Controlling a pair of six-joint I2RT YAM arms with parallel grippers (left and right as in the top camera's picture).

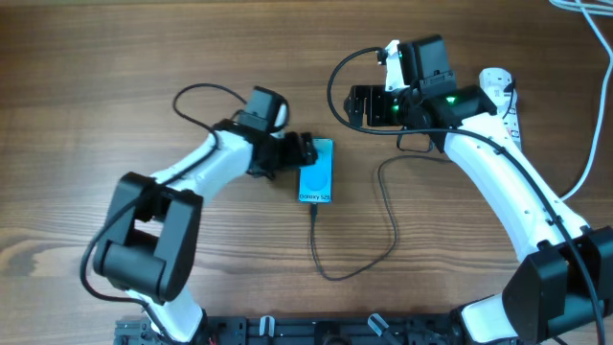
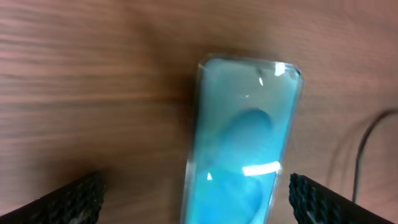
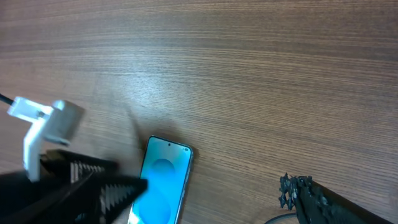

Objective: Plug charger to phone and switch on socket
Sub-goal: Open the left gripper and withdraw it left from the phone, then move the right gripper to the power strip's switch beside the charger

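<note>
The phone lies flat on the wooden table, its light blue screen up. The charger, a thin black cable, meets the phone's bottom edge, loops toward the table front, then runs up toward the right arm. My left gripper is open at the phone's upper left. In the left wrist view the phone lies between its spread fingers without touching them. My right gripper is open and empty above the table, right of the phone. The socket is mostly hidden under the right arm.
A thick white cord runs along the far right edge of the table. The black cable lies just right of the phone in the left wrist view. Bare wood surrounds the phone.
</note>
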